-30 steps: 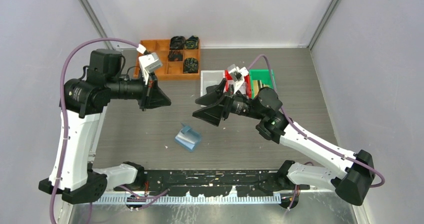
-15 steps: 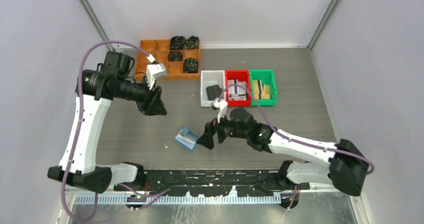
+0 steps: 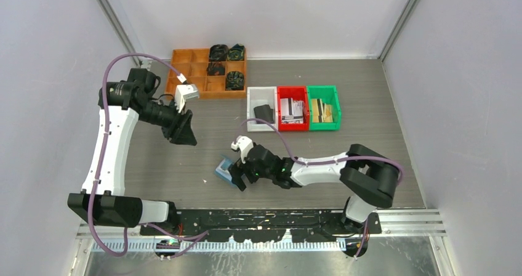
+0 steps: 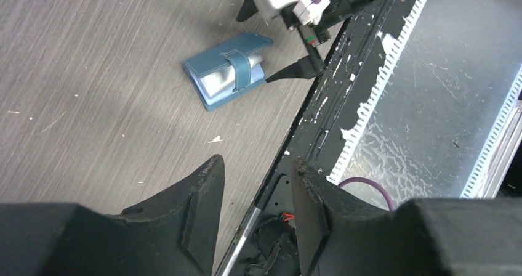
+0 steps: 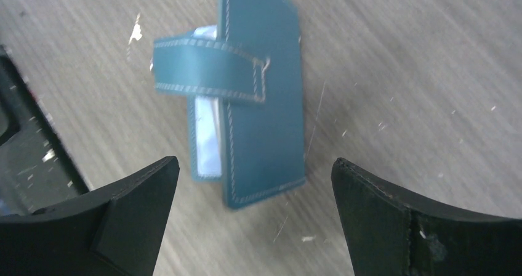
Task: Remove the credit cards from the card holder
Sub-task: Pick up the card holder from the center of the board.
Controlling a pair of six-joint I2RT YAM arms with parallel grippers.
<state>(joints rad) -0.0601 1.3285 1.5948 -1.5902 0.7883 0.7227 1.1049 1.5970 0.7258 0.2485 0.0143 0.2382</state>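
Right hand (image 5: 252, 162) spread, card holder (image 5: 271, 122) diagonal (flat)

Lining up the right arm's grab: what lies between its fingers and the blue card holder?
Only bare table, a few pale specks. The right wrist view shows the card holder framed by the open right gripper, neither finger touching it.

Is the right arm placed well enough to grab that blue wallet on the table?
Probably yes: the right gripper hangs open directly above the card holder, with nothing between them.
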